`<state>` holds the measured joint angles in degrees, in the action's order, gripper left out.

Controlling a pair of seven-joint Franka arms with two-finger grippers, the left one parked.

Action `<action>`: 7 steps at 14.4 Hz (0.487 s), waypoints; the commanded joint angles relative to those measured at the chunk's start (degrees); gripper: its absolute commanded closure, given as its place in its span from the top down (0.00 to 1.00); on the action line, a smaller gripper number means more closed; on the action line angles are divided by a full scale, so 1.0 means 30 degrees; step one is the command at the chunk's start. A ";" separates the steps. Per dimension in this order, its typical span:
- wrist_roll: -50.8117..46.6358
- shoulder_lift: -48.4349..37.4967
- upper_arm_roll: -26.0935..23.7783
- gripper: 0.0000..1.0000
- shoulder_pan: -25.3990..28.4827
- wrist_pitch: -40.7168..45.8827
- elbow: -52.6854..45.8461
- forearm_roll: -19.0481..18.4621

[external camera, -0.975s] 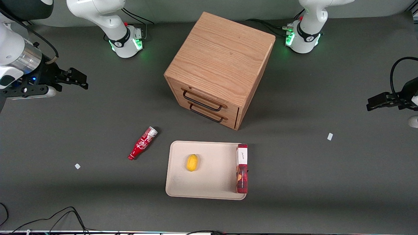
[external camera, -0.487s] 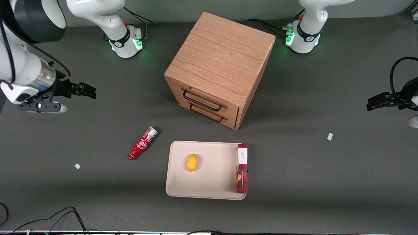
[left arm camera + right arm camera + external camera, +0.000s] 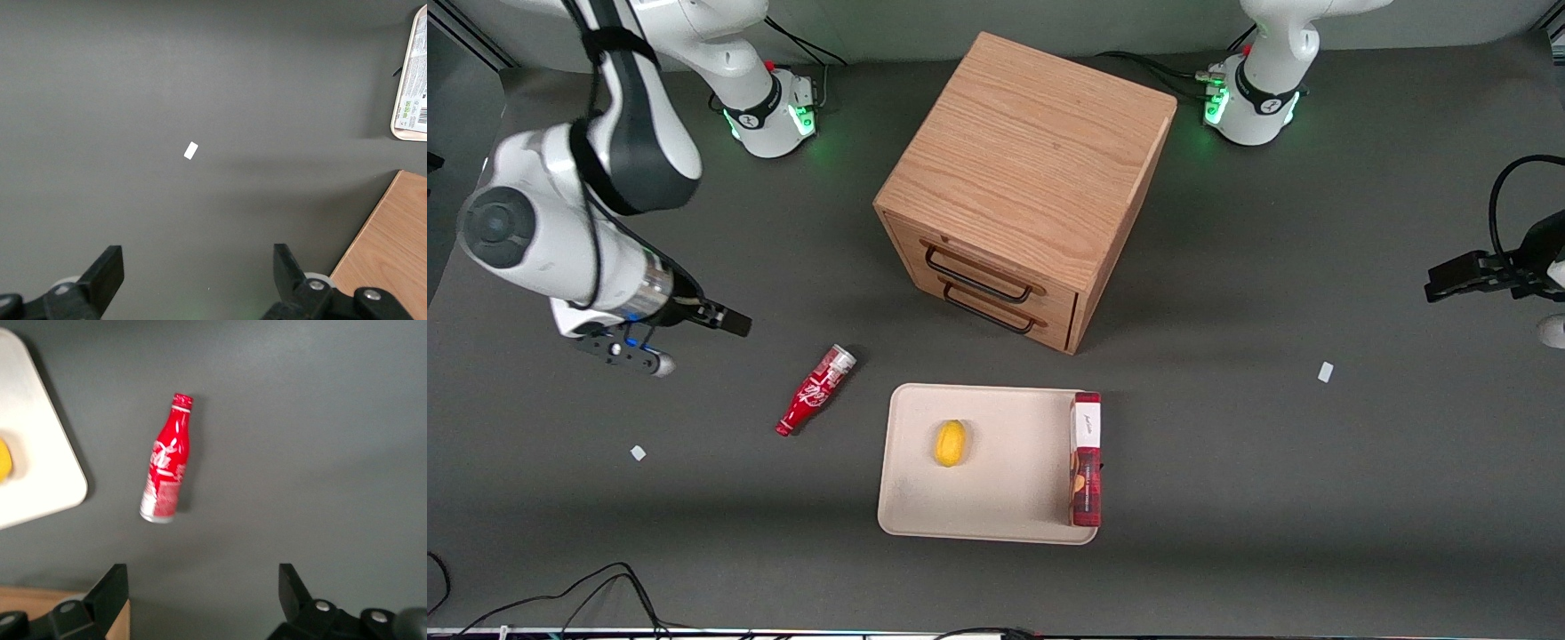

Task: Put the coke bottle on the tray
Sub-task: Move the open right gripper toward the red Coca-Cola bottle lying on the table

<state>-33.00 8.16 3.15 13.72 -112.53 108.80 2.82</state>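
The coke bottle (image 3: 815,389) lies on its side on the grey table, silver base toward the cabinet, neck nearer the front camera. It also shows in the right wrist view (image 3: 166,470). The beige tray (image 3: 1005,498) lies beside it, toward the parked arm's end; its corner shows in the right wrist view (image 3: 40,473). My gripper (image 3: 729,322) hangs above the table, farther from the front camera than the bottle and toward the working arm's end. It is open and empty, with its fingers (image 3: 115,590) wide apart.
A wooden drawer cabinet (image 3: 1024,191) with two black handles stands farther from the front camera than the tray. On the tray lie a yellow fruit (image 3: 951,443) and a flat red box (image 3: 1086,460). Small white scraps (image 3: 638,452) lie on the table.
My right arm has swung in from the table's edge toward the bottle, and the gripper has come lower and closer to it. The bottle and tray have not moved.
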 commanded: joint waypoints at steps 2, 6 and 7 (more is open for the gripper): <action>-0.3146 0.0880 -0.0902 1.00 0.0115 -0.4604 0.2254 0.0260; -0.4993 0.2928 -0.1578 1.00 0.0115 -0.8450 0.3051 -0.0002; -0.5287 0.3398 -0.1578 1.00 0.0144 -0.9036 0.3051 -0.0033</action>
<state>-45.96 15.85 -1.35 14.03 -136.24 118.09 2.86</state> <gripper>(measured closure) 0.000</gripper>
